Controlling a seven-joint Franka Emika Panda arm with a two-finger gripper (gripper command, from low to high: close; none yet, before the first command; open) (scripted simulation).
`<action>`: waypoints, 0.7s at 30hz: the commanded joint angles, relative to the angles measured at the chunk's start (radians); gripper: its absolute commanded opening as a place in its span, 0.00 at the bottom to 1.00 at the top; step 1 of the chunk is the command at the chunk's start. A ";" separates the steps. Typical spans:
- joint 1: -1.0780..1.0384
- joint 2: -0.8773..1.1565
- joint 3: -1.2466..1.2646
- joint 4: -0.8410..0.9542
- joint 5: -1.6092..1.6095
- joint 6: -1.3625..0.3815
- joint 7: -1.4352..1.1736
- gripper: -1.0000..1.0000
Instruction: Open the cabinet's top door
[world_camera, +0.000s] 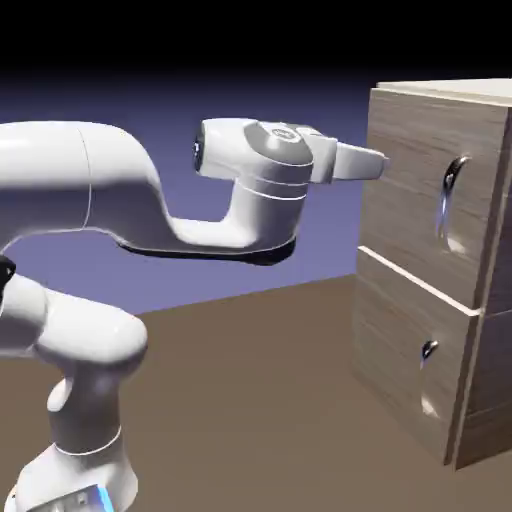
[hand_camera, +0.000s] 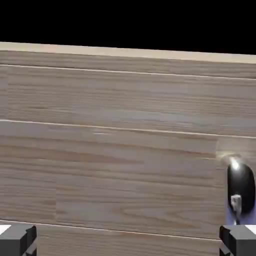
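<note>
The cabinet (world_camera: 410, 290) is a big box of light brown wood with stripy lines, and it stands up straight on the exterior view's right. The top door (world_camera: 425, 190) is shut and flat, like a big wooden square above a shorter front panel. On it is a shiny, curved silver handle (world_camera: 449, 203) that goes up and down, near the exterior view's right edge of the door

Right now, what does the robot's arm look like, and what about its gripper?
The arm is glossy white, with smooth, rounded, tube-like parts and thin seams between some of them. There's a grey patch near its wrist and a bright blue strip low on its base. The gripper has two small, blocky, dark grey fingertips. I can't see any cables.
</note>
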 joint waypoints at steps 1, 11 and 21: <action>0.016 -0.007 -0.018 0.008 -0.044 -0.001 0.030 1.00; 0.173 -0.078 -0.199 0.093 -0.478 -0.015 0.331 1.00; 0.342 -0.105 -0.348 0.200 -0.748 -0.032 0.515 1.00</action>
